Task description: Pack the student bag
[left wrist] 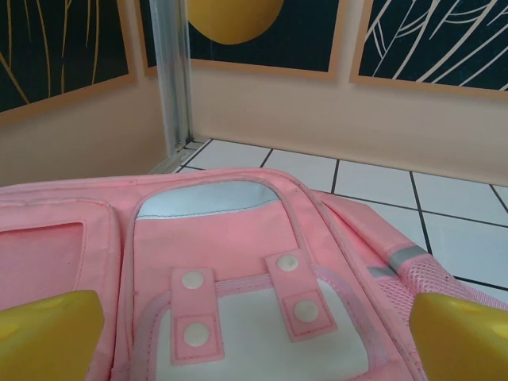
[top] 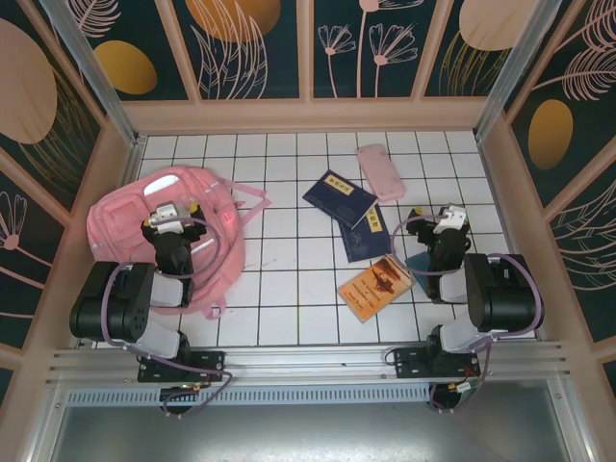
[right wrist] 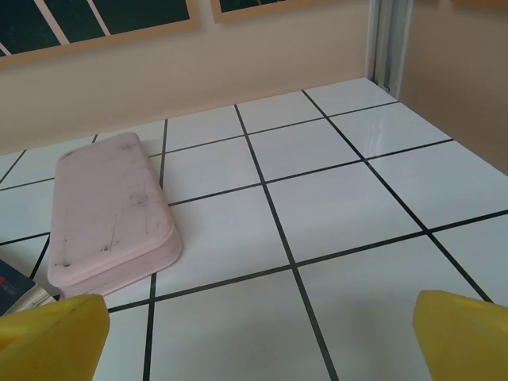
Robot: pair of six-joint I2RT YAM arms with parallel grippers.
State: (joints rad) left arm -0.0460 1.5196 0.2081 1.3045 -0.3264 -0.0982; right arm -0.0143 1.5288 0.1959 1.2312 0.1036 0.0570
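Observation:
The student bag [top: 120, 226], a big soft pink backpack, lies flat at the left of the tiled table. My left gripper [top: 166, 208] hovers just over it, open. In the left wrist view the bag's front pocket [left wrist: 214, 254], with two snap tabs and a pale stripe, lies between the wide-apart yellow fingertips [left wrist: 51, 329]; nothing is held. My right gripper [top: 443, 214] stands open above bare tiles at the right. Its yellow fingertips [right wrist: 55, 333] are far apart with only floor between them.
A flat pink pencil case [top: 380, 171] [right wrist: 111, 210] lies at the back centre-right. Two dark blue books [top: 337, 195] [top: 368, 233] and an orange book [top: 375, 286] lie mid-table. A teal item [top: 419, 262] sits by the right arm. Walls enclose the table.

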